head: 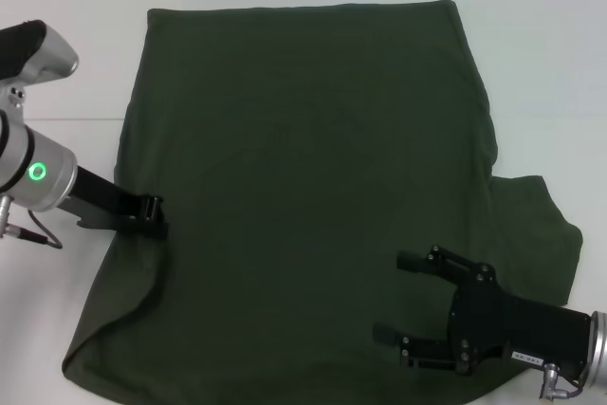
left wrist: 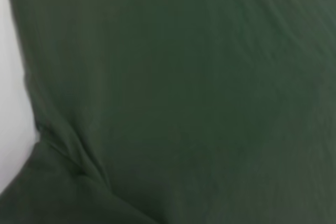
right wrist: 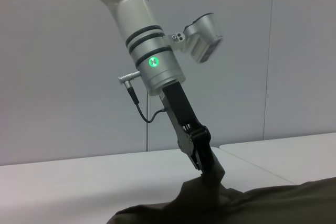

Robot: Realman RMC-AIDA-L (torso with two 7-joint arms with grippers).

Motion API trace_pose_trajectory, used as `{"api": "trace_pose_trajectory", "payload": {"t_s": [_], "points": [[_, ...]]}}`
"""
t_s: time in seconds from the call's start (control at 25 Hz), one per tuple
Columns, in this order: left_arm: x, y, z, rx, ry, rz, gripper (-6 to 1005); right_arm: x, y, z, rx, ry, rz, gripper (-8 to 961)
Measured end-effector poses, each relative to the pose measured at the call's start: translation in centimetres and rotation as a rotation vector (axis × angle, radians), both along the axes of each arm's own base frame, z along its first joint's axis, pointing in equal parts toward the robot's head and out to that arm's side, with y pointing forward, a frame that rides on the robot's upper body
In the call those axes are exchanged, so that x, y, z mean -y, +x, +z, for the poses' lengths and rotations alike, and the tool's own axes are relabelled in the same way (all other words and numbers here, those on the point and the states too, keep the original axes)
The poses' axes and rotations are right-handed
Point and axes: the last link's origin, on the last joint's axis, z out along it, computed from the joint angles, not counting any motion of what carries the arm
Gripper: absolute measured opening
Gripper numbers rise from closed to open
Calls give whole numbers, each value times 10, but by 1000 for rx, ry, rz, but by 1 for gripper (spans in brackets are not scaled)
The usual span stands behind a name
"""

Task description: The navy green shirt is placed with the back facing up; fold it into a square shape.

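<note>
The shirt (head: pixel 303 187) is spread on the white counter (head: pixel 76 64), its left edge pinched and lifted by the left gripper (head: pixel 152 215), while the right gripper (head: pixel 417 315) is held above it, jaws spread.

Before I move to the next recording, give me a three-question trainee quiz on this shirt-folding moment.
1. True or false: the left gripper pinches the edge of the navy green shirt, lifting the cloth into a small peak.
2. Multiple choice: where is the right gripper? A) parked off the table; B) over the shirt's near right part, fingers spread; C) clamped on the sleeve.
3. Short answer: which sleeve sticks out flat beside the shirt body?

Key
1. True; the right wrist view shows the cloth peaked at the fingers.
2. B.
3. The one on the robot's right side.
</note>
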Motion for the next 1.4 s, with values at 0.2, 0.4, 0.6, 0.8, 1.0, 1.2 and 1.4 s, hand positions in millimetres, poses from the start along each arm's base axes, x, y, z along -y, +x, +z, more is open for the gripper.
{"api": "trace_pose_trajectory", "payload": {"t_s": [0.2,0.4,0.6,0.8,1.0,1.2,1.4], "points": [[2,-1,-5,2,-4,9,2,1,0,0,-4,-1,1,938],[5,-4,-17,18,-7,33,3,1,0,0,-5,-2,2,938],[8,-7,-27,44,18,64,73,1,0,0,-5,-4,6,939],[10,-7,-35,53,20,59,293,2,0,0,-5,-4,6,939],[11,-7,-35,105,36,64,546,2,0,0,-6,-4,6,938],[12,-14,-4,193,71,91,674,2,0,1,-8,-2,5,937],[21,-38,31,352,135,170,779,2,0,1,-8,-1,3,936]]}}
